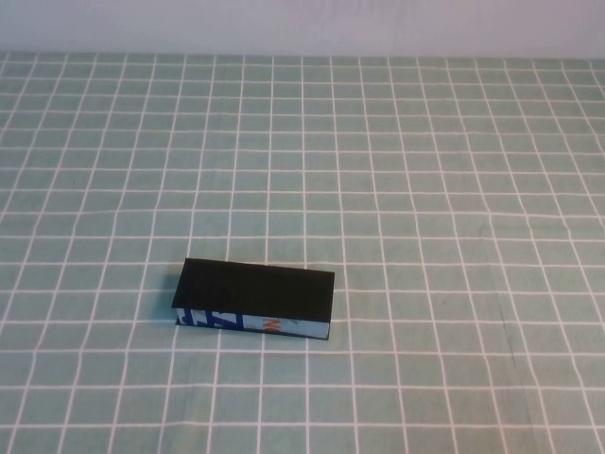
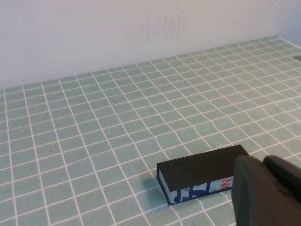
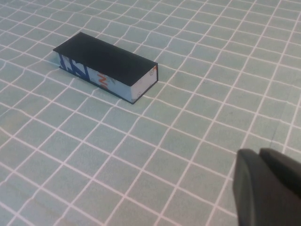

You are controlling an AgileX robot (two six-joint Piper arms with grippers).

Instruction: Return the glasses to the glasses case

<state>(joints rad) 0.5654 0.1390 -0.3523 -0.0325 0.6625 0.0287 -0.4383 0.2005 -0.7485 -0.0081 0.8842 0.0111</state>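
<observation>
The glasses case (image 1: 255,298) lies shut on the green checked cloth, left of the middle and near the front, its blue, white and orange side facing me. It also shows in the left wrist view (image 2: 202,175) and the right wrist view (image 3: 106,66). The glasses are not in view. My left gripper (image 2: 265,162) hangs above the cloth beside the case, jaws together and empty. My right gripper (image 3: 261,155) hangs apart from the case on its other side, jaws together and empty. Neither gripper shows in the high view.
The green checked tablecloth (image 1: 425,189) covers the whole table. A pale wall (image 2: 117,28) stands along the far edge.
</observation>
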